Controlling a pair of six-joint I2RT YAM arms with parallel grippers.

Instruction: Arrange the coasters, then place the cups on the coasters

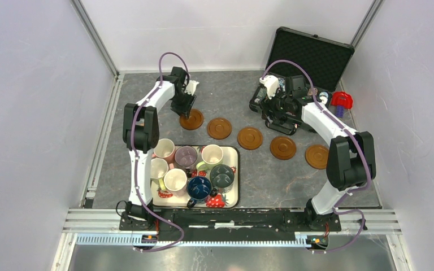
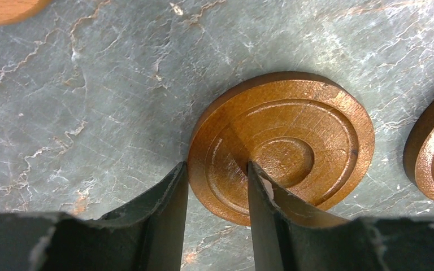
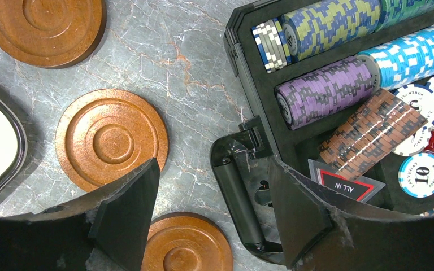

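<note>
Left wrist: ringed orange-brown coaster (image 2: 308,127), left jaws astride its rim, grip unclear.

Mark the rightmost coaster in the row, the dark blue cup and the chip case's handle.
rightmost coaster (image 1: 317,156), top view, its centre.
dark blue cup (image 1: 199,188), top view, its inside.
chip case's handle (image 3: 238,195), right wrist view, middle of the bar.

Grooved wooden coasters (image 2: 282,147), matt marbled tabletop (image 2: 90,84)
</note>
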